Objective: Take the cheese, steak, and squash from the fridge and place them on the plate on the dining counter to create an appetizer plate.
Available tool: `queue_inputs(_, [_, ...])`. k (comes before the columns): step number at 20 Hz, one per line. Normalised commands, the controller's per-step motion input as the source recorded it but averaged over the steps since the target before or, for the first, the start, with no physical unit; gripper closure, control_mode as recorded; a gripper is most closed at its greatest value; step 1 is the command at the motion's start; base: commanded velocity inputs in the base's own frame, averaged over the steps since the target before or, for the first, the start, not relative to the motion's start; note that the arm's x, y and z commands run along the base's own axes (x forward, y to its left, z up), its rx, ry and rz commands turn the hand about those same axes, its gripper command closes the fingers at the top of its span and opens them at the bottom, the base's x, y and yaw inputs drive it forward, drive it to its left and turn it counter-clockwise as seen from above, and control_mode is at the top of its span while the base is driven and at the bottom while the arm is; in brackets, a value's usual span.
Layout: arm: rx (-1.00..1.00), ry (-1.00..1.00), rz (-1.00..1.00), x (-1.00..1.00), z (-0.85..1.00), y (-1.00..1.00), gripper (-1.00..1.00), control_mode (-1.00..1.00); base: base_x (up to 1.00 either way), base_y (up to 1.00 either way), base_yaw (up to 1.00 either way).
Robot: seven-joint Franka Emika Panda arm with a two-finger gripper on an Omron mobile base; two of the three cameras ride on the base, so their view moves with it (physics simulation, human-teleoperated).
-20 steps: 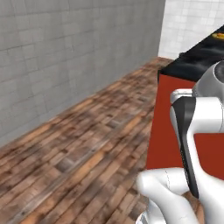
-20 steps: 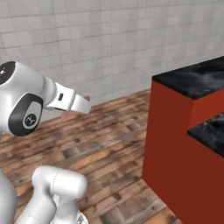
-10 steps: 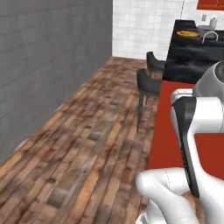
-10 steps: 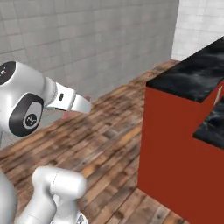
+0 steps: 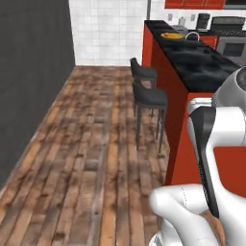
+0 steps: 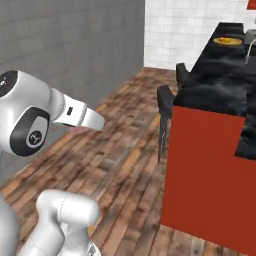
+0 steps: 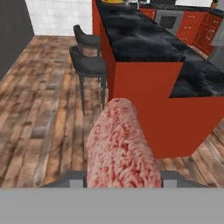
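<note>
My gripper [image 7: 120, 177] is clamped on the steak [image 7: 120, 144], held out over the wooden floor [image 5: 91, 144]. Ahead runs the dining counter [image 5: 192, 62], black-topped, red-fronted, two dark stools [image 5: 149, 96] beside it. At its far end sits what looks like the plate [image 5: 172, 35].

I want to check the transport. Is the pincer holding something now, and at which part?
Yes. The pincer holds the steak, clamped at its near end; the rest of the pink slab sticks out forward, toward the dining counter.
</note>
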Motion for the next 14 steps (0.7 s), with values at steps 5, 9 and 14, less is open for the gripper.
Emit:
queue_inputs(5, [0.00, 0.00, 0.00, 0.00, 0.00, 0.00, 1.00, 1.00, 0.80, 1.00, -0.51])
queue_inputs(9, [0.00, 0.00, 0.00, 0.00, 0.00, 0.00, 1.00, 1.00, 0.83, 1.00, -0.51])
queue_inputs(14, [0.00, 0.00, 0.00, 0.00, 0.00, 0.00, 1.00, 1.00, 0.84, 1.00, -0.50])
